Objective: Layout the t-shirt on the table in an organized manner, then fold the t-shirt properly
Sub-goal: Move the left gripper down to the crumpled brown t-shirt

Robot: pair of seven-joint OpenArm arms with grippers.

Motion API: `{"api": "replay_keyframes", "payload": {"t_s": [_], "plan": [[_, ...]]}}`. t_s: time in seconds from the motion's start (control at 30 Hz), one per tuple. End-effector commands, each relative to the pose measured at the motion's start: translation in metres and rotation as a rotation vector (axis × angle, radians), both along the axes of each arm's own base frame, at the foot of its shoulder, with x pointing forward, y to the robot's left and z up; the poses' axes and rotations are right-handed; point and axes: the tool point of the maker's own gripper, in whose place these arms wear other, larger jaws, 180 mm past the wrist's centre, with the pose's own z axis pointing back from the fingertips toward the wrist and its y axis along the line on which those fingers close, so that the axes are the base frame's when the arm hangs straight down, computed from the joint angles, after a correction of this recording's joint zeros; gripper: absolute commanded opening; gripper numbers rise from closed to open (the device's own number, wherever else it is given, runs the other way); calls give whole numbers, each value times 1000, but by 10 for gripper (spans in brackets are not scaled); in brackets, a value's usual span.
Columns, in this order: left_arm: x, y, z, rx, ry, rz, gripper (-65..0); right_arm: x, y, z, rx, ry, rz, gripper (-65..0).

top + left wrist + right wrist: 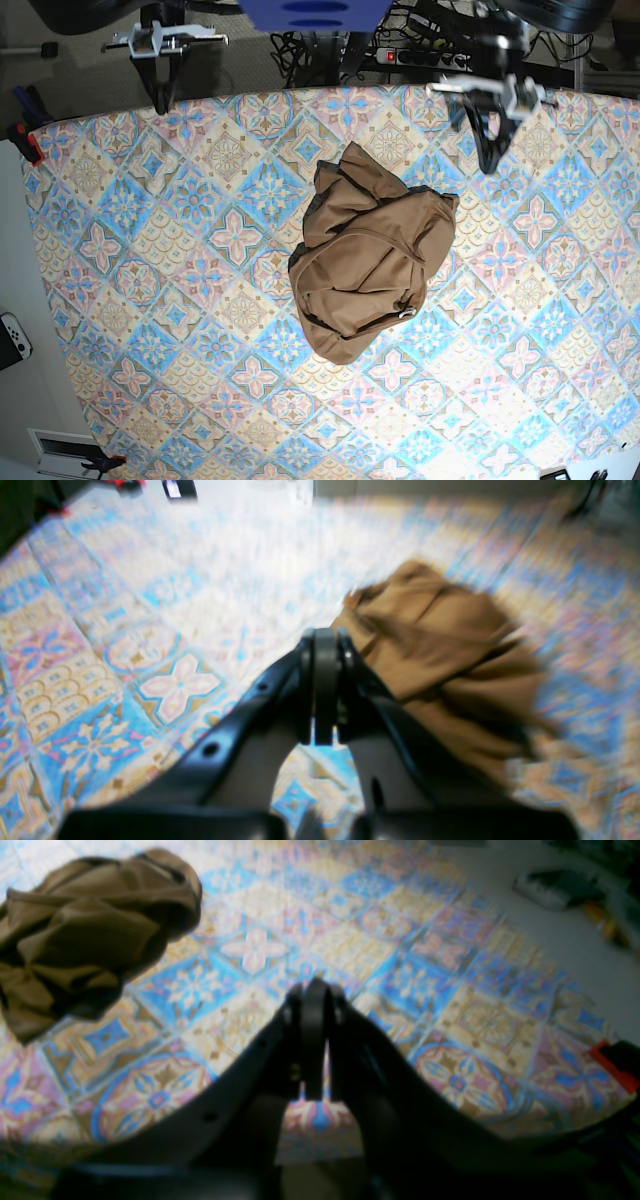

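T-shirt (367, 255) lies crumpled on table (150, 300); both claws closed, empty.

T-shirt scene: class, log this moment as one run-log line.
t-shirt: crumpled, mid-table | left end effector: shut, empty | right end effector: shut, empty | layout: not begun

No legible text, label, brand, number or sign appears in any view; the t-shirt (368, 252) shows a plain tan surface with no print; the small pale spot near its lower edge is too small to read; the table (150, 300) covering carries only floral diamond motifs, no lettering; both wrist views are too blurred to resolve any marking.
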Motion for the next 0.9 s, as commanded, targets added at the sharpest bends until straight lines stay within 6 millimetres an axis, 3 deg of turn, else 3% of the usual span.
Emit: {"api": "replay_keyframes", "payload": {"t_s": [0.0, 0.13, 0.3, 0.43, 0.7, 0.87], "plan": [[8, -1, 10, 0, -24, -30, -647, -3, -1, 3, -2, 12, 2, -645], [34, 5, -3, 12, 104, -91, -647, -7, 2, -15, 9, 115, 0, -632], [63, 9, -1, -12, 191, -139, -647, -9, 21, -29, 57, 181, 31, -492], [86, 6, 1, -20, 285, -177, -639, 4, 23, -25, 62, 149, 36, -404], [121, -5, 10, 3, 532, -226, -403, 12, 23, -23, 62, 124, 37, -402], [130, -21, 10, 117, 623, -340, -377, 24, 23, -19, 61, 90, 38, -402]]}}
